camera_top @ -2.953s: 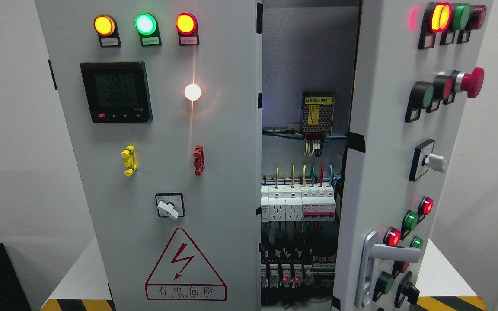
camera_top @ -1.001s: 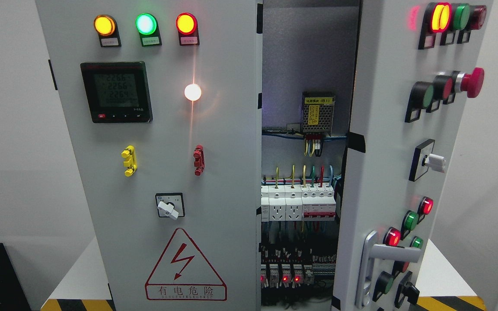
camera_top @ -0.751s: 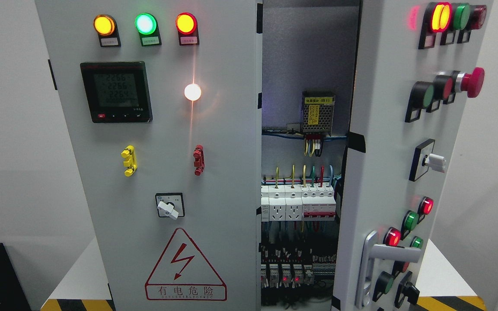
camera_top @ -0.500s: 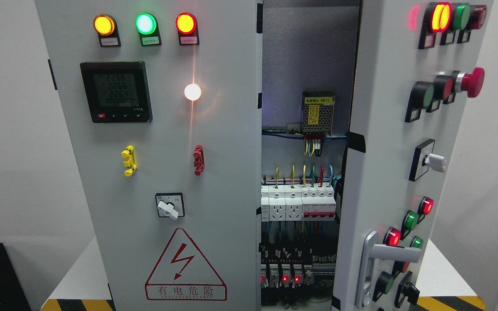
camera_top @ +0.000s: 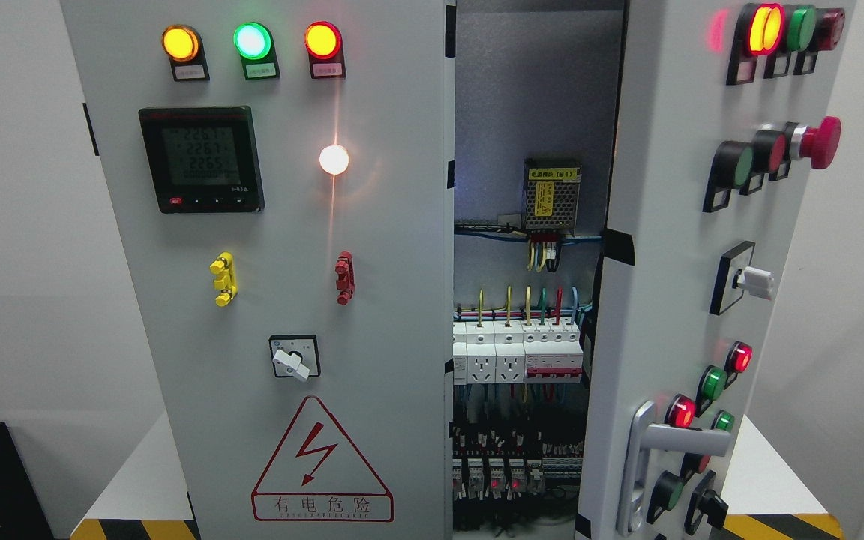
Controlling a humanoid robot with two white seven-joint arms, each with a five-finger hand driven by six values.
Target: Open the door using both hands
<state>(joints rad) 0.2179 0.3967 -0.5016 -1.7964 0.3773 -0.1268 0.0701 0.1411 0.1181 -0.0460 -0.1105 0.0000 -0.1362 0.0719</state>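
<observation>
White wall behind ajar door (camera_top: 672,247).

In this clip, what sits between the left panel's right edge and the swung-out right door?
In the head view, the open cabinet interior: a mesh-cased power supply up top, white breakers and sockets mid-height, dark relays below. No robot hand shows.

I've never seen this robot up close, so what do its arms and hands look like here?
Neither arm nor hand shows in the head view, so their colour, shape and cabling cannot be told. Only the grey cabinet fills the frame: its left door shut, its right door swung ajar with a silver handle, wiring visible between them.
</observation>
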